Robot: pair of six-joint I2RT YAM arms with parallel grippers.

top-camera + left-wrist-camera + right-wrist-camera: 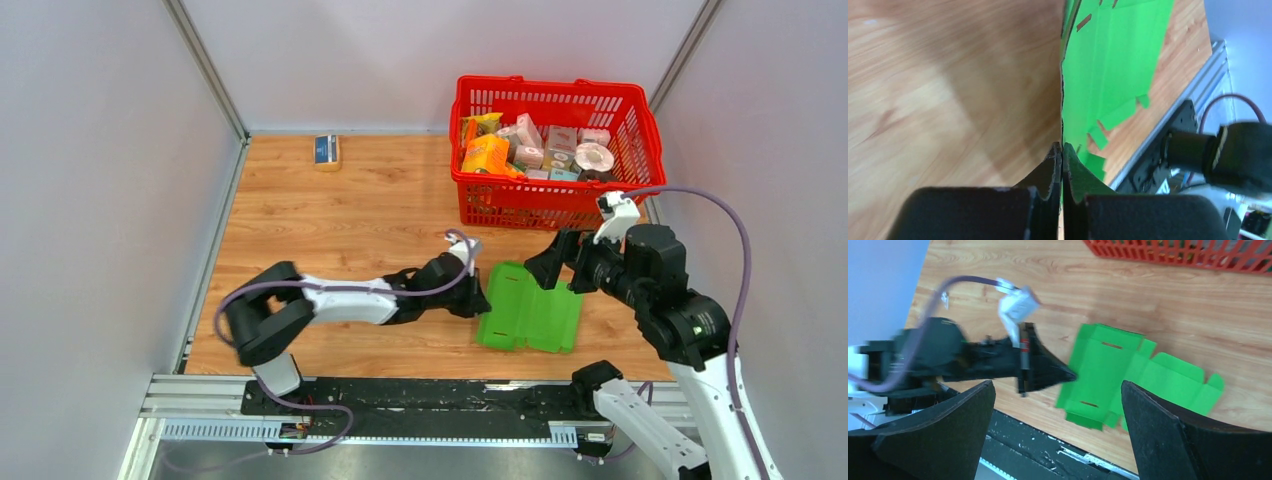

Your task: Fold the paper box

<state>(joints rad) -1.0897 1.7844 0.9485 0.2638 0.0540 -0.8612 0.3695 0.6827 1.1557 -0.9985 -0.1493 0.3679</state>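
The bright green paper box lies unfolded on the wooden table, just in front of the arms. Its left panel is raised. My left gripper is shut on the box's left edge. The left wrist view shows the thin green sheet pinched between the closed jaws of the gripper. My right gripper is open and hovers above the box's right part without touching it. In the right wrist view the box and the left gripper show between the spread jaws of the right gripper.
A red basket full of packages stands at the back right, close behind the right arm. A small blue-and-tan box lies at the back left. The metal rail runs along the near table edge, close to the box.
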